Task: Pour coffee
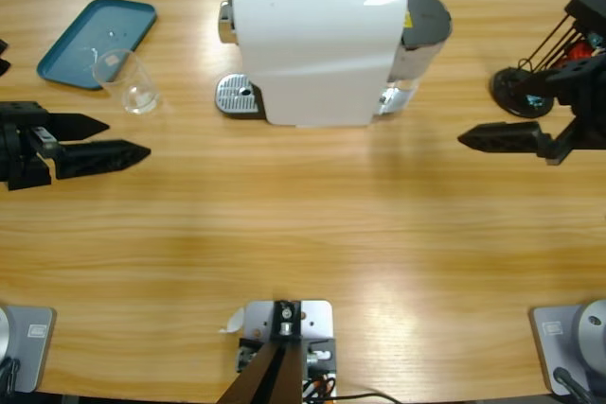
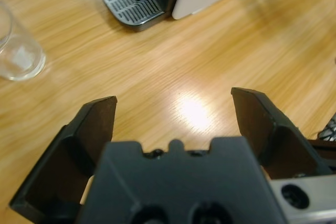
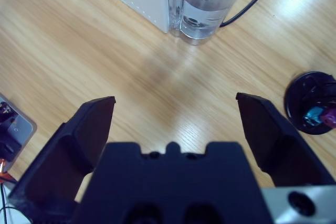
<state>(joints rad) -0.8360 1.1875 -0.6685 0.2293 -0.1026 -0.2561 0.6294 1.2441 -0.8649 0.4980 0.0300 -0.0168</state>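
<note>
A clear glass [image 1: 133,81] stood upright on the desk [image 1: 312,224], left of the coffee machine [image 1: 317,44] and its drip tray [image 1: 239,96]. The left gripper [image 1: 114,142], fingers wide and empty, lay nearest the glass; the right gripper [image 1: 473,138], also wide, waited beyond the machine.

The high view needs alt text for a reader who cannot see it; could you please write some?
A white coffee machine stands at the far middle of a wooden table, its drip tray bare. An empty glass stands beside a blue tray. The left gripper and right gripper hover open, holding nothing.
</note>
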